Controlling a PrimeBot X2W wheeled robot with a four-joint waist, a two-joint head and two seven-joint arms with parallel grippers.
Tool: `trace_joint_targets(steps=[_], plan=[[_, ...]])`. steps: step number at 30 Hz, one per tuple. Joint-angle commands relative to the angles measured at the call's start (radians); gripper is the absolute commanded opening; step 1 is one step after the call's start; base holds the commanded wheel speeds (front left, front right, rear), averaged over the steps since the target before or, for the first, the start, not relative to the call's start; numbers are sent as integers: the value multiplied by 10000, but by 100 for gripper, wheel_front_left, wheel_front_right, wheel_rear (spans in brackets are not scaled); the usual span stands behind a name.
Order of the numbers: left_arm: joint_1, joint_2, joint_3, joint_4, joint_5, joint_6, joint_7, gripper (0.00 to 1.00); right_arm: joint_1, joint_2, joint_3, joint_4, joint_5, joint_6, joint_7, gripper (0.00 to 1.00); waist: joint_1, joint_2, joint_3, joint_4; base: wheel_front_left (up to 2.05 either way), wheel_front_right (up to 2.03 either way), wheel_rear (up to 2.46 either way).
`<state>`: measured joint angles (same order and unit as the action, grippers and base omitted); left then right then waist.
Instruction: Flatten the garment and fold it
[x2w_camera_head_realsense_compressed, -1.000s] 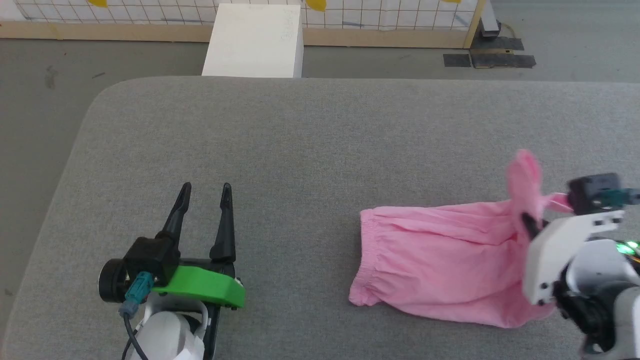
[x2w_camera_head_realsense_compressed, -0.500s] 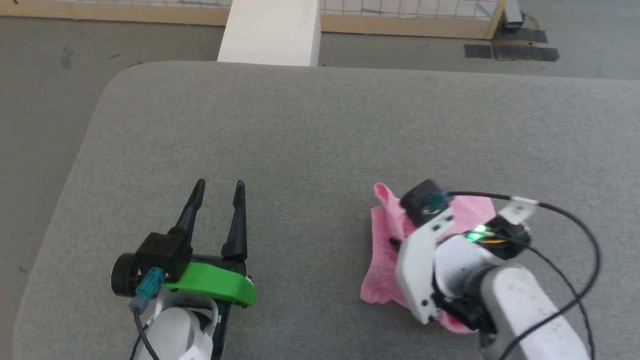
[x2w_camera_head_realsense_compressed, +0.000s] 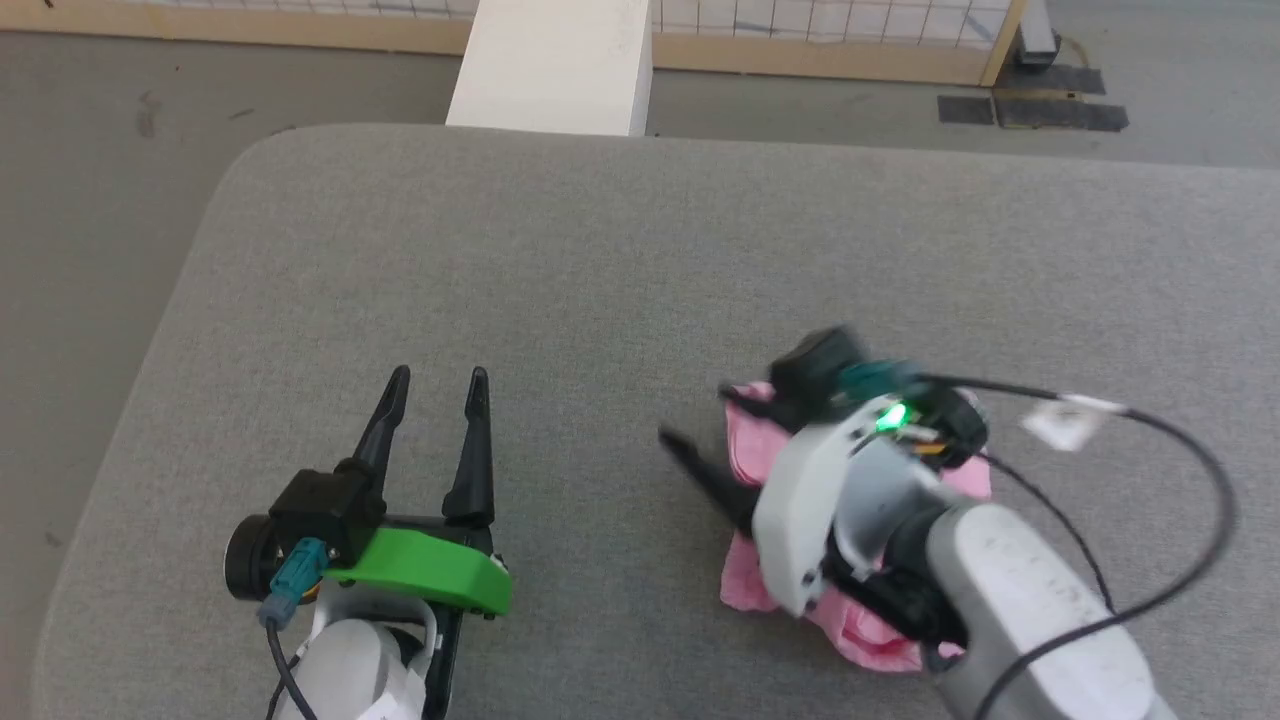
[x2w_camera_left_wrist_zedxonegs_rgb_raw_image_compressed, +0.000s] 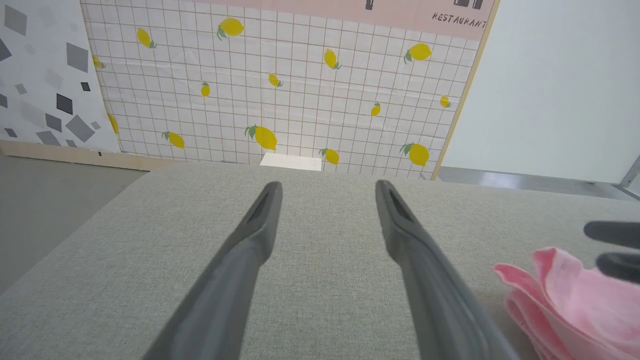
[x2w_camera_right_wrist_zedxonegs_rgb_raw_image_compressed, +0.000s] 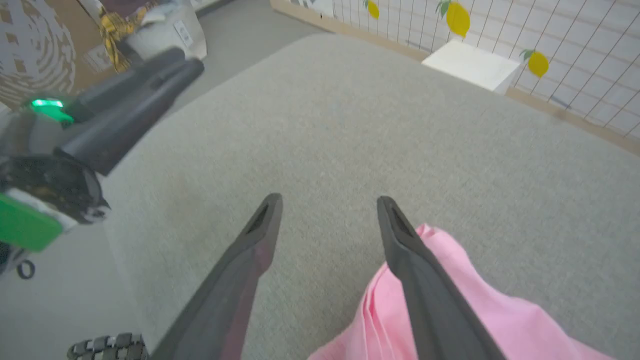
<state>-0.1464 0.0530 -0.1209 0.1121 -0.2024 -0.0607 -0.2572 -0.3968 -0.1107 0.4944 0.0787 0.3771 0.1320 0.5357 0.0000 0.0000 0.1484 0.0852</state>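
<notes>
Garment (x2w_camera_head_realsense_compressed: 748, 452): lay doubled into a puffy pink heap on the grey felt-like table (x2w_camera_head_realsense_compressed: 600, 250), right of centre. Right gripper (x2w_camera_right_wrist_zedxonegs_rgb_raw_image_compressed: 327, 204): hung over it, gaped wide, clutched nothing, one finger (x2w_camera_right_wrist_zedxonegs_rgb_raw_image_compressed: 420, 270) across the cloth's edge. Left gripper (x2w_camera_head_realsense_compressed: 438, 376): parked well apart, equally wide, empty. Thin, soft layers, edges lifted: could well have sprung open, or caught a fingertip and dragged the fold undone on pulling away.
</notes>
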Motion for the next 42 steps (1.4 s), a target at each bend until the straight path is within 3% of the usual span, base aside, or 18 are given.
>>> trace_joint_targets(steps=[1, 9, 13, 16, 19, 22, 34, 35, 36, 38, 42], plan=[[64, -27, 25, 7, 22, -2, -45, 100, -140, 39, -269, -259, 190, -13, -587, 100, 0, 0, -148, -118, 0, 0, 0], [381, -28, 189, -34, 78, -55, -45, 100, 1268, 465, -3482, -1297, 508, -13, -3288, 100, 0, 0, -515, -411, 0, 0, 0], [498, -28, 263, -96, 87, -76, -45, 100, 2374, 589, -5165, -1245, 1076, -13, -3515, 100, 0, 0, -585, -517, 0, 0, 0], [549, -28, 290, -111, 98, -101, -45, 100, 3005, 599, -6014, -713, 2320, -13, -3530, 100, 0, 0, -612, -561, 0, 0, 0], [593, -28, 333, -145, 111, -111, -45, 100, 3341, 601, -6324, 77, 3152, -13, -3089, 100, 0, 0, -605, -619, 0, 0, 0], [579, -28, 324, -155, 132, -122, -45, 100, 3344, 602, -6285, 642, 3159, -13, -2445, 100, 0, 0, -555, -624, 0, 0, 0], [215, -28, 47, -129, 34, -69, -45, 100, 1833, 604, -5771, 3459, 4102, -13, -16, 100, 0, 0, -187, -289, 0, 0, 0], [201, -28, 15, -125, 23, -55, -45, 100, 1700, 604, -5663, 3696, 4162, -13, 164, 91, 0, 0, -176, -254, 0, 0, 0], [193, -28, -2, -121, 12, -41, -45, 100, 1611, 604, -5562, 3842, 4158, -13, 300, 49, 0, 0, -168, -228, 0, 0, 0], [177, -28, -13, -119, -9, -17, -45, 100, 1441, 604, -5374, 3997, 3981, -13, 448, 0, 0, 0, -147, -191, 0, 0, 0], [153, -28, 3, -124, -20, 20, -45, 100, 1170, 604, -5096, 3714, 3513, -13, 362, 0, 0, 0, -113, -194, 0, 0, 0]])
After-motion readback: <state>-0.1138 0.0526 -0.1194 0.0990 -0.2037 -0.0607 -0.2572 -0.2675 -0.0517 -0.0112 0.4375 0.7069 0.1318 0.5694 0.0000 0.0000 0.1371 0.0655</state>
